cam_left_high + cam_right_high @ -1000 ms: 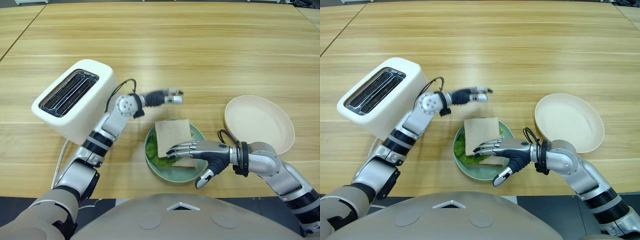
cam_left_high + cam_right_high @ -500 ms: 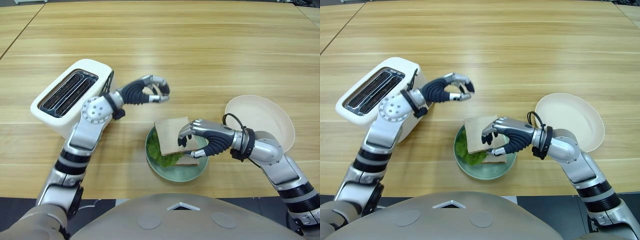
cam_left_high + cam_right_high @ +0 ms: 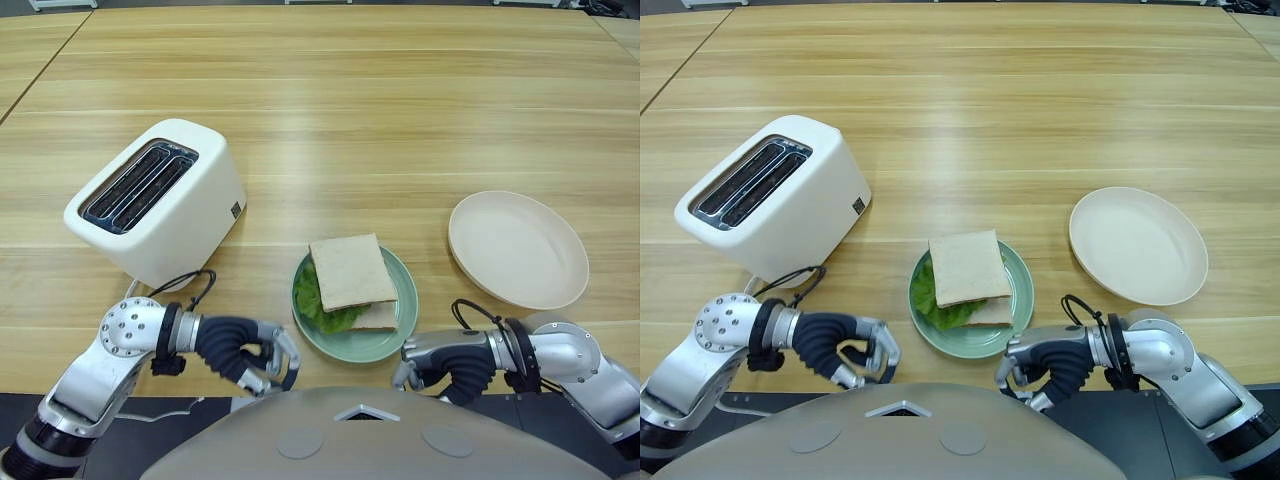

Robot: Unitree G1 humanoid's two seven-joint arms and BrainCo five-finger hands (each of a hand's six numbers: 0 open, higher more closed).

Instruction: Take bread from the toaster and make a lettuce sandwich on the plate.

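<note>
Green round ceramic plate (image 3: 392,338) on the wooden bench (image 3: 400,120) carries the square-bread lettuce sandwich (image 3: 350,272) | soft, light, layers likely to slide: take it by both flat faces together | left hand (image 3: 245,355) and right hand (image 3: 445,362) at the near edge, fingers curled, holding nothing

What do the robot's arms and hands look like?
The left arm and right arm are silver-grey metal with black wrist bands and thin black cable loops. The left hand and right hand have black ribbed palms, silver fingers. A round holed disc marks the left wrist.
</note>
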